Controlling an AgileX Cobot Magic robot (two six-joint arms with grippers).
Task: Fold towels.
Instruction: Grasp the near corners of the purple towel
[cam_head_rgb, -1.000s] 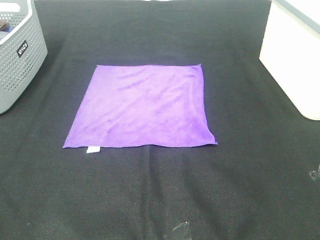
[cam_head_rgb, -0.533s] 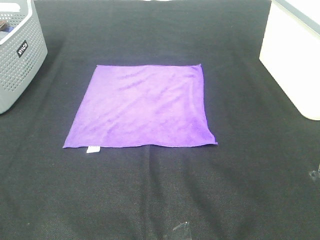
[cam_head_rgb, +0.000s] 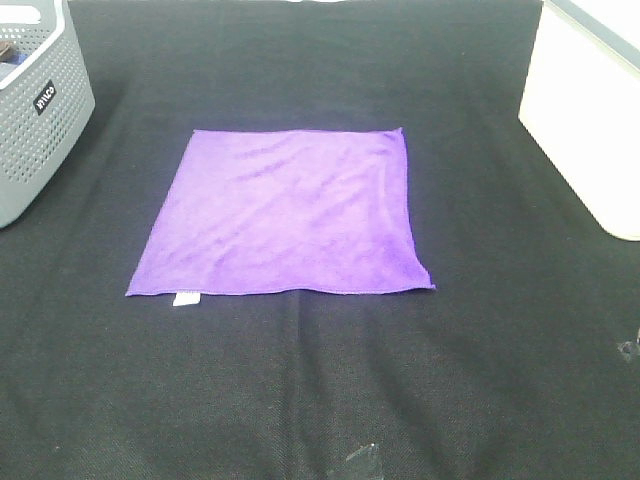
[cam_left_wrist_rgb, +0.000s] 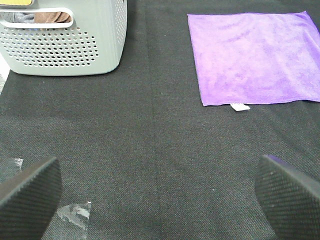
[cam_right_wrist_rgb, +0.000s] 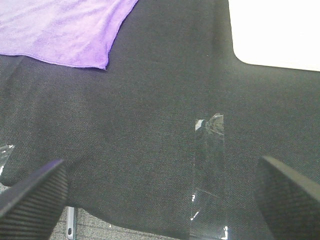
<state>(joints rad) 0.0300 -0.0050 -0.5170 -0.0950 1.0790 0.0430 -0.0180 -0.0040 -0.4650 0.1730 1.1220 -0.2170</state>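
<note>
A bright purple square towel (cam_head_rgb: 285, 212) lies flat and unfolded on the black cloth in the middle of the exterior view, with a small white tag (cam_head_rgb: 185, 298) at its near left corner. It also shows in the left wrist view (cam_left_wrist_rgb: 255, 57) with its tag (cam_left_wrist_rgb: 240, 106), and one corner of it shows in the right wrist view (cam_right_wrist_rgb: 65, 30). My left gripper (cam_left_wrist_rgb: 160, 200) is open and empty, well short of the towel. My right gripper (cam_right_wrist_rgb: 160, 200) is open and empty, near the table's front edge. Neither arm shows in the exterior view.
A grey perforated basket (cam_head_rgb: 35, 110) stands at the far left, also in the left wrist view (cam_left_wrist_rgb: 65, 40). A white box (cam_head_rgb: 585, 120) stands at the far right, also in the right wrist view (cam_right_wrist_rgb: 275, 30). Strips of clear tape (cam_right_wrist_rgb: 210, 165) lie on the black cloth.
</note>
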